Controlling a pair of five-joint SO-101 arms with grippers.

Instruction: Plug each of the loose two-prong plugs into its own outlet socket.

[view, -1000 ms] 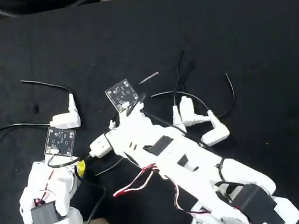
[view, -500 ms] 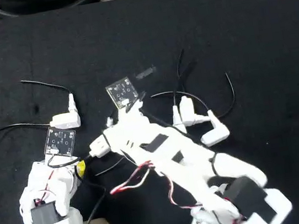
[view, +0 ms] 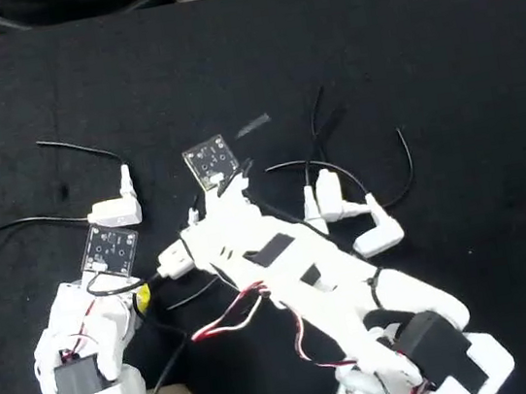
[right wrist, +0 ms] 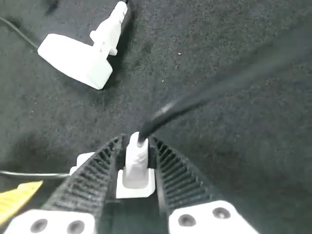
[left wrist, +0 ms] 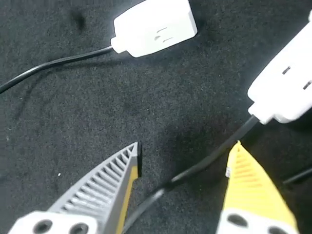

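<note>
- The right gripper [right wrist: 136,141] was clamped on one white two-prong plug [right wrist: 132,165] near the middle of the black table [view: 439,55].
- The left gripper [left wrist: 187,145] stood spread, a black cord [left wrist: 195,168] between its fingers.
- One outlet socket [view: 113,213] carried a seated plug [view: 127,182]; a second socket [view: 176,258] lay nearby.
- Perhaps three more white pieces [view: 376,230] lay tangled together.
</note>
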